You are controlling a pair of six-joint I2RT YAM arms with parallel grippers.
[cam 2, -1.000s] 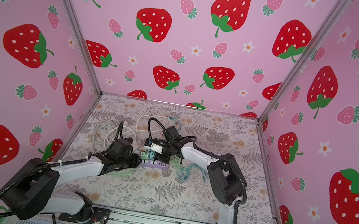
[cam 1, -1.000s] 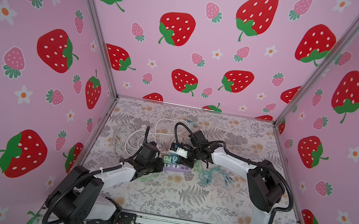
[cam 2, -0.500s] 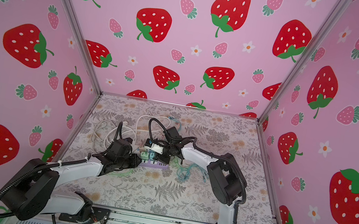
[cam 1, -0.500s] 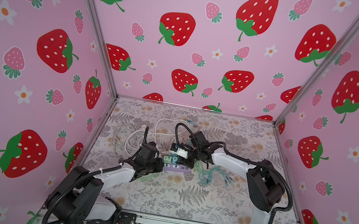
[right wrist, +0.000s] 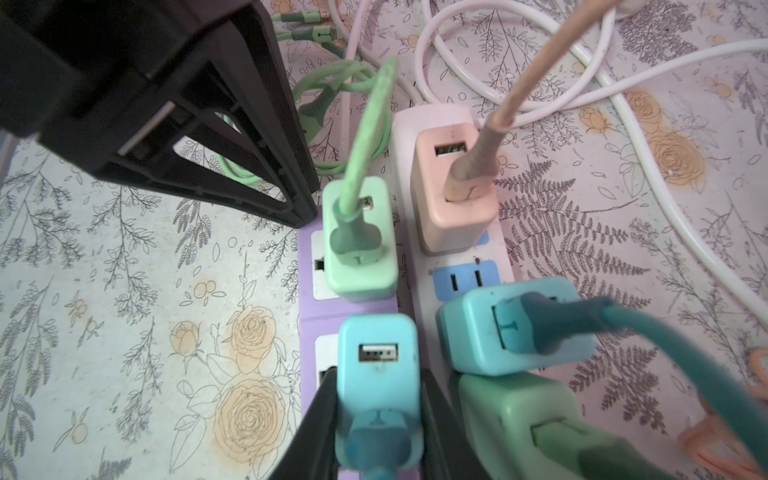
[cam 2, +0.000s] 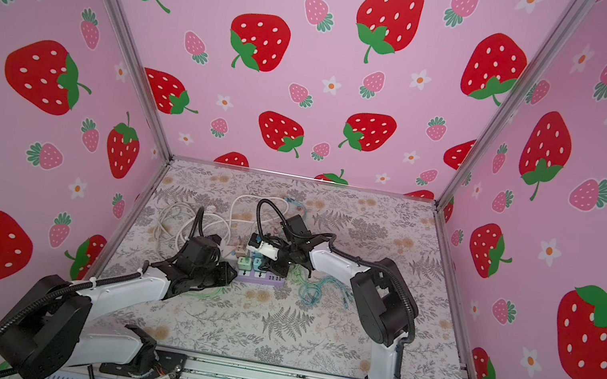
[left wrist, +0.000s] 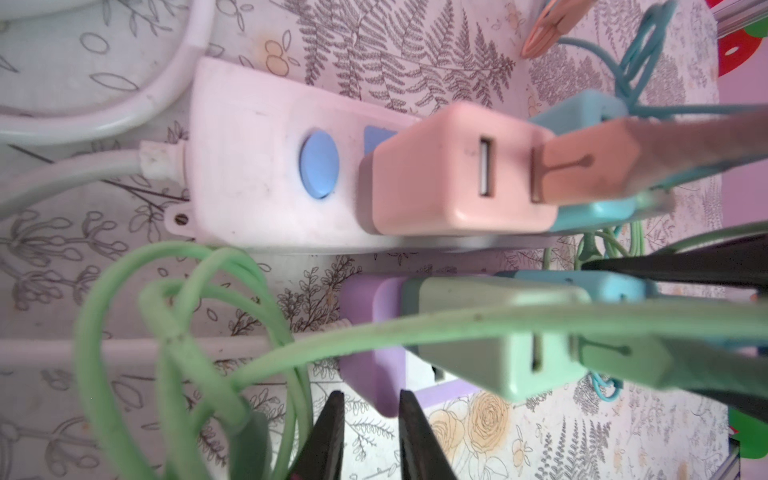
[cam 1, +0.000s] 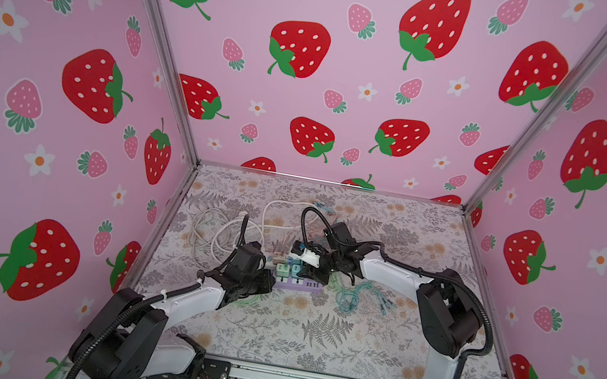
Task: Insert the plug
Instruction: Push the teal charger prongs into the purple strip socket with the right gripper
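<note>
A light-blue plug (right wrist: 378, 374) with a blue cable stands upright in the purple power strip (right wrist: 307, 249), and my right gripper (right wrist: 378, 395) is shut on its two sides. In both top views that gripper (cam 1: 310, 274) (cam 2: 271, 267) reaches down over the strip (cam 1: 297, 284) (cam 2: 264, 280). A green charger (right wrist: 359, 249) sits in the neighbouring socket. My left gripper (left wrist: 370, 409) (cam 1: 269, 277) is at the strip's end, its fingers slightly apart astride the purple corner (left wrist: 374, 332).
A white power strip (left wrist: 249, 166) lies alongside, carrying a pink charger (left wrist: 449, 174), a blue charger (right wrist: 515, 328) and a green one (right wrist: 519, 415). White cables (cam 1: 227, 228) coil behind it. A teal cable heap (cam 1: 354, 296) lies to the right, green cable loops (left wrist: 187, 332) to the left.
The left gripper's jaws have eased slightly wider round the strip's end. Both arms have shifted slightly, and the right gripper still holds the blue plug.
</note>
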